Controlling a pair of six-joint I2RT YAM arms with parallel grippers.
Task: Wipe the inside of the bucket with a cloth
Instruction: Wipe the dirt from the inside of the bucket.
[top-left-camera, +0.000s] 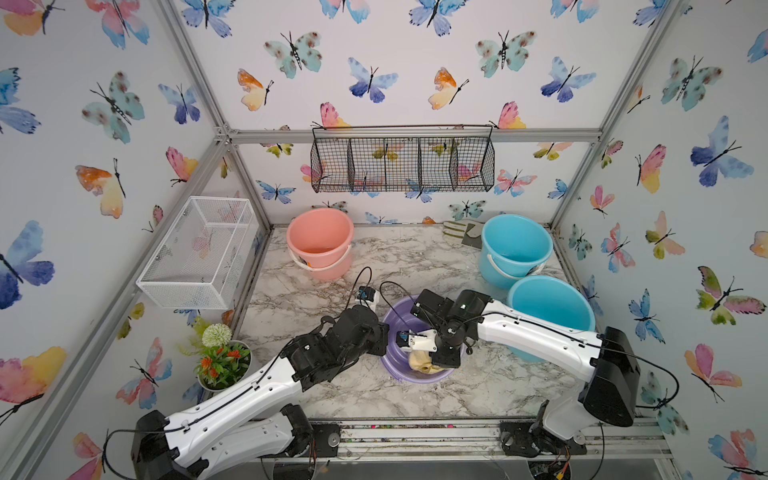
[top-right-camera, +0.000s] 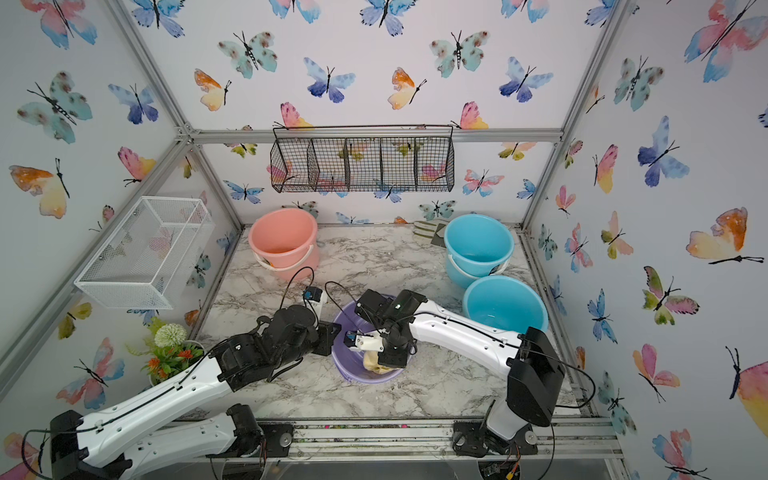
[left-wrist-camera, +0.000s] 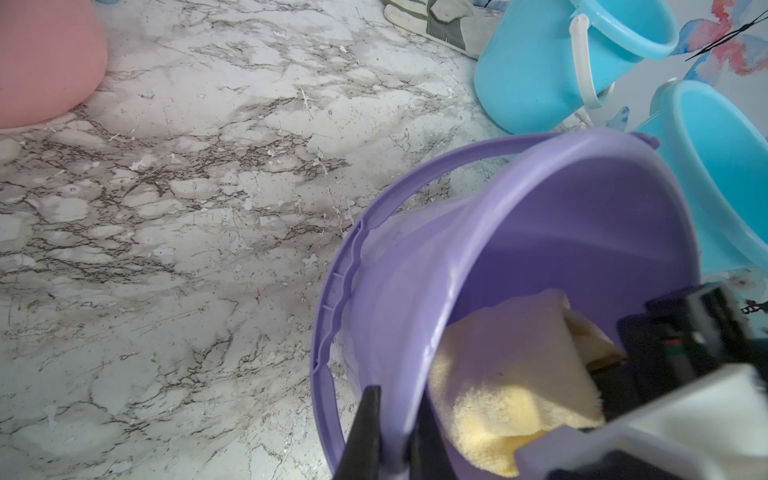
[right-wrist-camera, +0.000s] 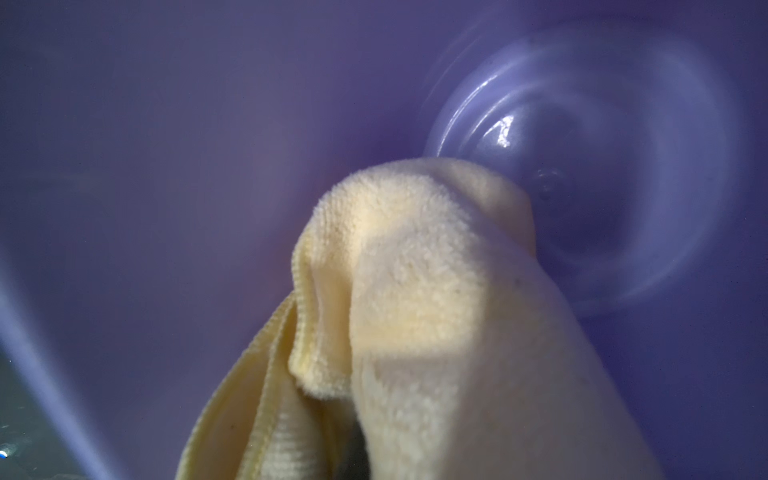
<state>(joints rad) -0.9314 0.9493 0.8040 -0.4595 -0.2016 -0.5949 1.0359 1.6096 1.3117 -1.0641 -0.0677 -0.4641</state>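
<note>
Our left gripper pinches the bucket at its nine-o'clock rim. Our right gripper grips the cloth deep inside, at the table's six o'clock. Pressing hard could wrench the rim free or snag the cloth.

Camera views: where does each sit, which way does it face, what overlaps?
Both top views: high in front, looking down at the marble table; both arms show.
Left wrist: beside the purple bucket, facing its mouth; left end effector astride the rim, right arm's wrist inside.
Right wrist: inside the bucket, facing its bottom; cloth only, no robot parts.
Shared: both wrist views see the cloth and the bucket's inside.
</note>
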